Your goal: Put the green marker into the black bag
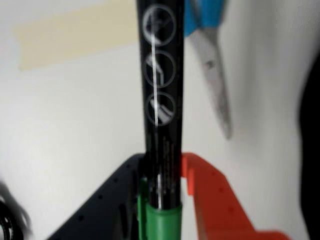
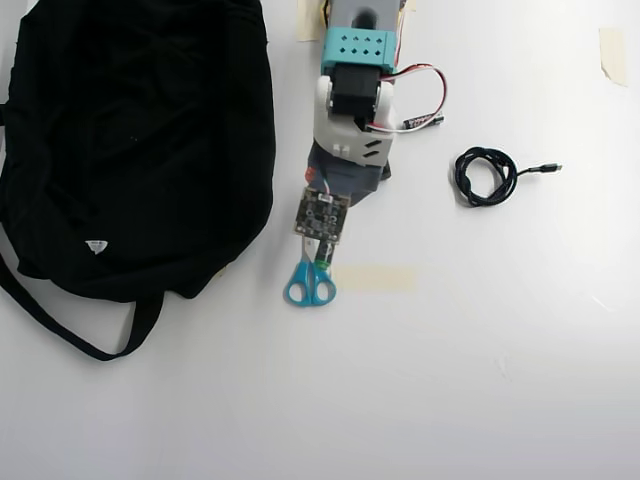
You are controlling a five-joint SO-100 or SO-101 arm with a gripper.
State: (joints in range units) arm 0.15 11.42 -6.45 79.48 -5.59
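In the wrist view the green marker (image 1: 161, 100), a black barrel with pale round prints and a green end, runs up the middle of the picture. My gripper (image 1: 161, 172) is shut on it near the green end, with a black finger on the left and an orange finger (image 1: 210, 200) on the right. The overhead view shows the gripper (image 2: 321, 250) pointing toward the table's front, and only a short black piece of the marker (image 2: 322, 262) with its green end shows below the wrist board. The black bag (image 2: 130, 140) lies to the left of the arm, its white tag (image 2: 96, 245) near its lower edge. A dark blur at the wrist view's right edge is the bag (image 1: 312, 150).
Blue-handled scissors (image 2: 310, 285) lie just in front of the gripper, and their blade (image 1: 215, 75) lies left of the marker. A tape strip (image 2: 375, 278) lies beside them. A coiled black cable (image 2: 485, 177) sits to the right. A bag strap (image 2: 75, 330) trails toward the front.
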